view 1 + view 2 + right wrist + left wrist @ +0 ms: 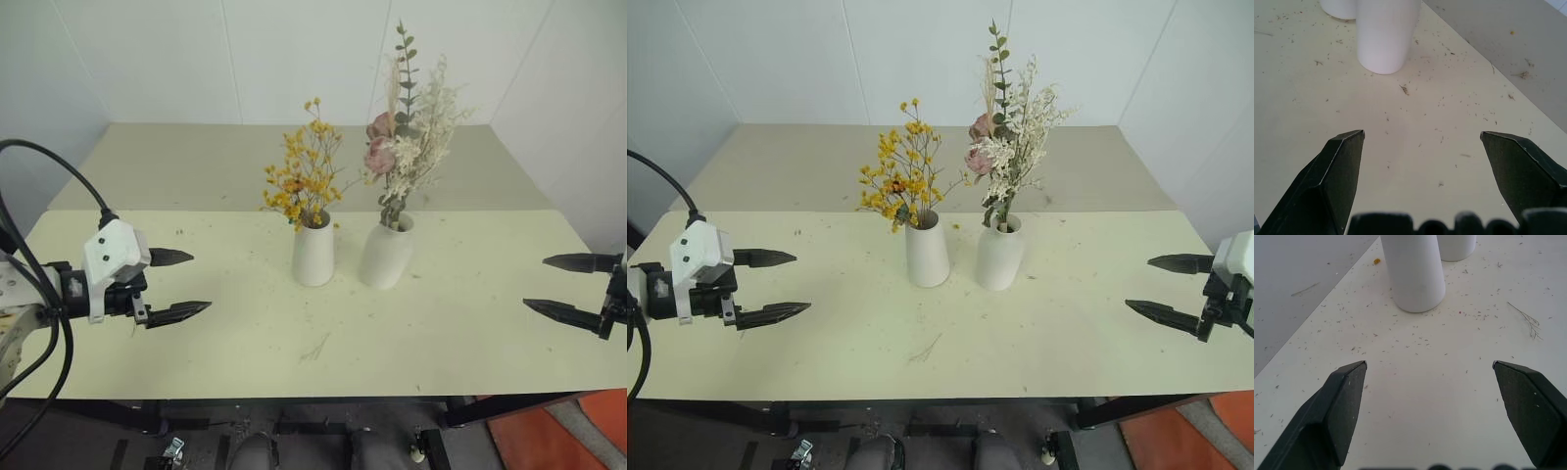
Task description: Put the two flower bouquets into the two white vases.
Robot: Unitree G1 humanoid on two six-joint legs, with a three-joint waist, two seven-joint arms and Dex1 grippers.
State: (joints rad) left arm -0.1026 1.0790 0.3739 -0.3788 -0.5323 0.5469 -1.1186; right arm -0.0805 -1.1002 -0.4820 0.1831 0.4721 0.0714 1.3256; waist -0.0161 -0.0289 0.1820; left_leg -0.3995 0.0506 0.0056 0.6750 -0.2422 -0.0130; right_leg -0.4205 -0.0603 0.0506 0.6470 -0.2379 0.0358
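Both placings look done. Yellow-orange spray [302,184] standing in the straight tapered vase [313,255]; pink-rose bouquet [407,132] in the rounder vase [386,253], stems down in its narrow mouth. Vases just beside each other, mid-surface, perhaps touching at the base — cannot tell.

Left gripper [180,286] out on the robot's left, fingers spread wide, nothing between them. Right gripper [566,287] far to the right, fingers likewise parted and empty. Each well apart from the vases, above bare surface [470,333].

Step in hand, by judgement: end of task, arms clear of the arrangement. Next move calls for little — perhaps only a check that the rounder vase is stable, since the tall bouquet rises well above it and a nudge could tip it. Any approach would best come low and from the side, clear of the overhanging sprigs.

Room for moving: broad open surface either side of the vases and in front, littered only with fine plant crumbs and one loose twig [315,347] near the front. Front edge close under both grippers; right gripper near the surface's right edge. A second, greyer tabletop [196,162] behind the vases, white wall beyond.
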